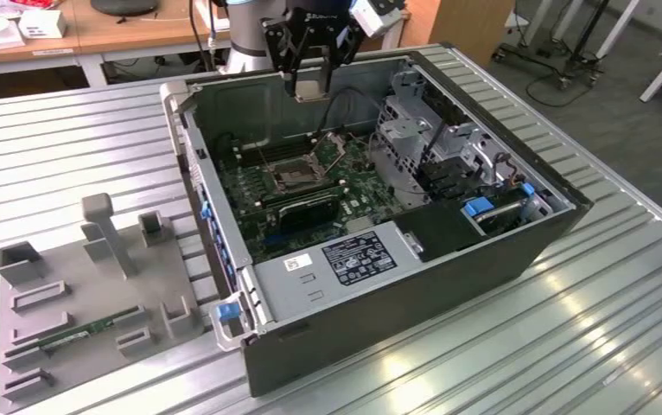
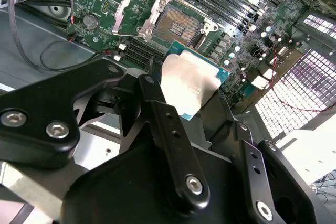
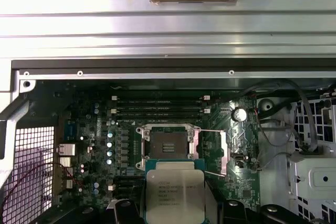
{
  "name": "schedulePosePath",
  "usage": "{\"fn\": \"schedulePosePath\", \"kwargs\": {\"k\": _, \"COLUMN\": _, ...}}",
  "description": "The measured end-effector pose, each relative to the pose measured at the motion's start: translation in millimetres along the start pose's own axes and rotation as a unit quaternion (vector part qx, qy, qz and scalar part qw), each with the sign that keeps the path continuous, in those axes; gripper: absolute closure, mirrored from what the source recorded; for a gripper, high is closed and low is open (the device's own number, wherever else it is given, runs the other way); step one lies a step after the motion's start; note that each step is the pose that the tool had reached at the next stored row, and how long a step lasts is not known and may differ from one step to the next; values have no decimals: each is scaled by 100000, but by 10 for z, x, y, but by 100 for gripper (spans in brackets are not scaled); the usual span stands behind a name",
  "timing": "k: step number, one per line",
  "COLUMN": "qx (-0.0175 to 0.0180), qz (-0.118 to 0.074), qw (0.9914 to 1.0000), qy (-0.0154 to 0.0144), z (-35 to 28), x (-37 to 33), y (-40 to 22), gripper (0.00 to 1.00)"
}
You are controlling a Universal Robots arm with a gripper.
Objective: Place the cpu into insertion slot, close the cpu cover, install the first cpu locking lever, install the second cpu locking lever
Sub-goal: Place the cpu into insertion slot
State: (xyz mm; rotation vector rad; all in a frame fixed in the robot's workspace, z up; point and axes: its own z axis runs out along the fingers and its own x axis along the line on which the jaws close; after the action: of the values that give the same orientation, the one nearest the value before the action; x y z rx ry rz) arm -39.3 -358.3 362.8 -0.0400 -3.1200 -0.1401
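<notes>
cpu [image 2: 189, 83] is in the gripper [image 1: 308, 82], pinched at its edges between the black fingers [image 2: 157, 111]. Its metal face is toward the cameras in both wrist views. It hangs above the open computer case [image 1: 423, 303], clear of the board and not seated.

Exterior view, its left to its right:
- A grey fixture plate [image 1: 78, 303] with upright posts lies flat on the table. A green memory stick [image 1: 83, 331] lies in it.
- The case lies on its side just beside the plate, open face up, with the green motherboard [image 1: 308, 203] exposed.
- The insertion slot [image 1: 296, 175] is bare and dark, ringed by its silver frame. In the first wrist view the slot [image 3: 167, 148] sits just past the held chip.
- The cpu cover [image 2: 122, 10] is swung open and stands up off the slot on one side.
- A drive cage [image 1: 423, 147] and blue tabs [image 1: 478, 206] fill the case's far side.

Surface: ribbed metal table [image 1: 620, 285], shiny, with light glare on the slats.

Room: a wooden desk [image 1: 100, 35] stands behind on the exterior view's left. Wheeled stand legs [image 1: 550, 65] rest on the grey floor on its right.
</notes>
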Motion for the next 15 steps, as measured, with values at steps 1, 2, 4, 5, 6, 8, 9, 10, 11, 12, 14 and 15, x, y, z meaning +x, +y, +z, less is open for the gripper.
{"fn": "schedulePosePath", "kwargs": {"k": 1, "qx": 2, "qz": -1, "qw": 100000, "qy": 1, "z": 0, "x": 0, "y": 0, "gripper": 46}}
{"fn": "schedulePosePath", "kwargs": {"k": 2, "qx": 1, "qz": -1, "qw": 100000, "qy": 1, "z": 0, "x": 0, "y": 0, "gripper": 46}}
{"fn": "schedulePosePath", "kwargs": {"k": 4, "qx": 0, "qz": -2, "qw": 100000, "qy": 2, "z": 0, "x": 0, "y": 0, "gripper": 46}}
{"fn": "schedulePosePath", "kwargs": {"k": 5, "qx": 1, "qz": 36, "qw": 100000, "qy": -1, "z": 0, "x": 0, "y": 0, "gripper": 46}}
{"fn": "schedulePosePath", "kwargs": {"k": 6, "qx": -1, "qz": 248, "qw": 100000, "qy": -21, "z": 0, "x": 0, "y": 0, "gripper": 46}}
{"fn": "schedulePosePath", "kwargs": {"k": 8, "qx": -23, "qz": 1297, "qw": 99992, "qy": -112, "z": 1, "x": 0, "y": 0, "gripper": 46}}
{"fn": "schedulePosePath", "kwargs": {"k": 9, "qx": -40, "qz": 2014, "qw": 99980, "qy": -177, "z": 2, "x": 0, "y": 0, "gripper": 46}}
{"fn": "schedulePosePath", "kwargs": {"k": 10, "qx": -50, "qz": 2749, "qw": 99962, "qy": -244, "z": 2, "x": 0, "y": 0, "gripper": 46}}
{"fn": "schedulePosePath", "kwargs": {"k": 11, "qx": -70, "qz": 3508, "qw": 99938, "qy": -314, "z": 3, "x": 0, "y": 0, "gripper": 46}}
{"fn": "schedulePosePath", "kwargs": {"k": 12, "qx": -84, "qz": 4263, "qw": 99908, "qy": -384, "z": 4, "x": 0, "y": 0, "gripper": 46}}
{"fn": "schedulePosePath", "kwargs": {"k": 14, "qx": -111, "qz": 5847, "qw": 99827, "qy": -523, "z": 5, "x": 0, "y": 0, "gripper": 46}}
{"fn": "schedulePosePath", "kwargs": {"k": 15, "qx": -126, "qz": 6633, "qw": 99778, "qy": -593, "z": 6, "x": 0, "y": -1, "gripper": 46}}
